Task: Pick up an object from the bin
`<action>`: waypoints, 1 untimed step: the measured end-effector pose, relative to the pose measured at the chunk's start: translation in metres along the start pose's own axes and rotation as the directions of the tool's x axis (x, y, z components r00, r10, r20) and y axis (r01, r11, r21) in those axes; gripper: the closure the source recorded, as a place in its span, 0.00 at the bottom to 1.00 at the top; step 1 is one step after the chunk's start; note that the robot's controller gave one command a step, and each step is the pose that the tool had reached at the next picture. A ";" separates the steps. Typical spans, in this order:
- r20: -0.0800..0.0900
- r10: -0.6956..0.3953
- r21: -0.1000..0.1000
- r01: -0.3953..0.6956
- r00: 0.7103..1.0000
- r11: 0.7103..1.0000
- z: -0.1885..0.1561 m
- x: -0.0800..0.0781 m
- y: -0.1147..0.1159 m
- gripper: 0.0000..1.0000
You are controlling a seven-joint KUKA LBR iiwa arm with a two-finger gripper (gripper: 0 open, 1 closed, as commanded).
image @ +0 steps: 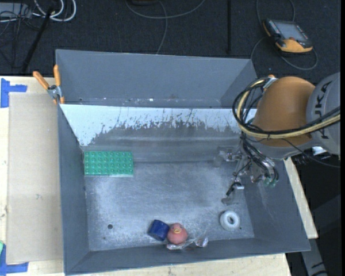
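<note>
Pincer (233,190): at the right side of the bin (161,85), low over the floor near the right wall, hung from the orange-capped wrist; whether it stands apart or together cannot be told, and nothing is seen in it. White ring (230,219): lying flat on the floor just below the pincer in the view, close to it but apart, the nearest thing and the likely one to be picked. Pink ball (177,233): by the front wall, well to the left of the ring. Blue block (158,229): touching or just beside the ball on its left. Crumpled clear scrap (191,244): against the ball's lower right. Green studded plate (108,163): flat, far left, well apart from all else. Step in hand, by judgement: approach, with no grasp made yet. Next move calls for: centring over the ring, a straight drop, then closing across its rim without nudging it toward the wall
</note>
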State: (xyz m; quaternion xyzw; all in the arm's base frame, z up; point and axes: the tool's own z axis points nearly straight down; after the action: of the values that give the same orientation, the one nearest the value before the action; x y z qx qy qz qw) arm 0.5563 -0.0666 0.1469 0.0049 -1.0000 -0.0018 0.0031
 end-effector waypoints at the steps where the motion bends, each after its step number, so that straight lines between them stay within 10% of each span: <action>1: 0.013 -0.291 0.007 0.291 0.957 0.957 -0.061 -0.059 0.033 0.00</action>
State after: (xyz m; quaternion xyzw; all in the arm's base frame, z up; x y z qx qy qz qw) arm 0.6150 -0.0329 0.2075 0.1517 -0.9884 0.0000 -0.0041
